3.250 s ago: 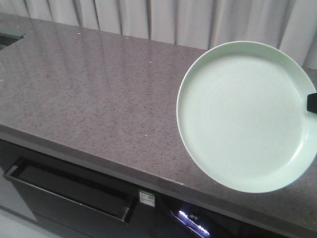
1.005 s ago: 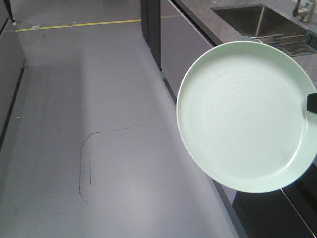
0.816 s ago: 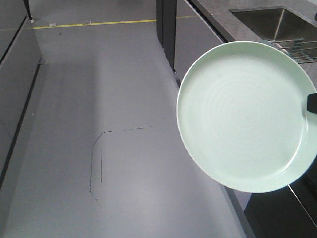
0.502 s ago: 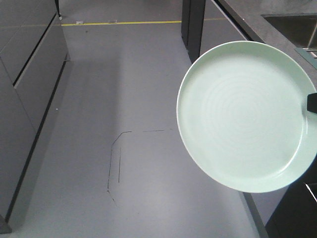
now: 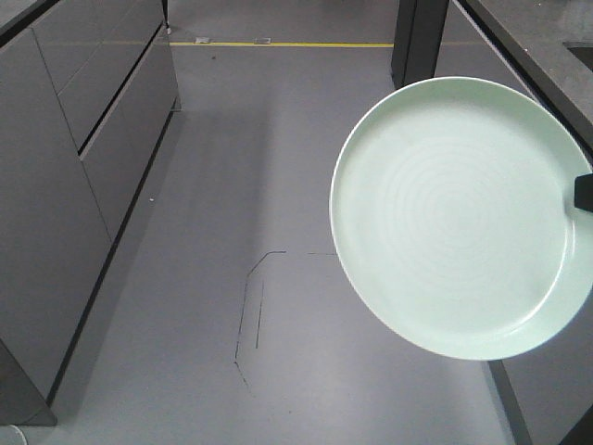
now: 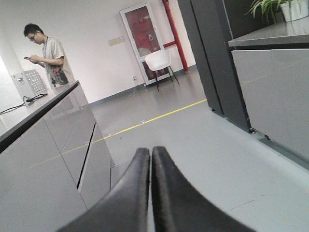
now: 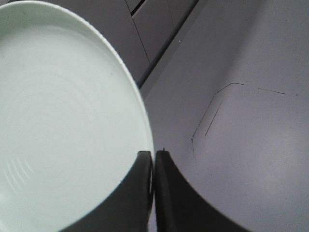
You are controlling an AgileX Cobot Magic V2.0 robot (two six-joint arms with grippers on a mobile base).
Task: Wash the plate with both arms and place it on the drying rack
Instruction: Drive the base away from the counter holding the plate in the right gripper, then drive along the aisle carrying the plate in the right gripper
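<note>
- Right gripper [image 7: 153, 155] is clamped on the plate [image 7: 67, 121]. Its two dark fingers pinch the rim, one lying on the inner face and the other behind it.
- From that grip the pale green plate spreads away to the gripper's left in the wrist view and is held clear in the air. In the front view its ringed inner face is turned toward the camera, and only a small black tip of the gripper shows at its right edge.
- Beyond the right gripper lies a grey floor [image 7: 251, 159], with thin dark marks [image 7: 212, 111] just ahead and to the right of the fingertips.
- Left gripper [image 6: 150, 151] has its fingers pressed together, tip to tip, on themselves.
- Ahead of the left gripper a yellow line [image 6: 145, 121] crosses the floor, and grey cabinets [image 6: 58, 159] run along its left side.
- Far beyond it a man [image 6: 46, 50] stands at the cabinets' end, and a white chair [image 6: 159, 63] sits against the back wall.
</note>
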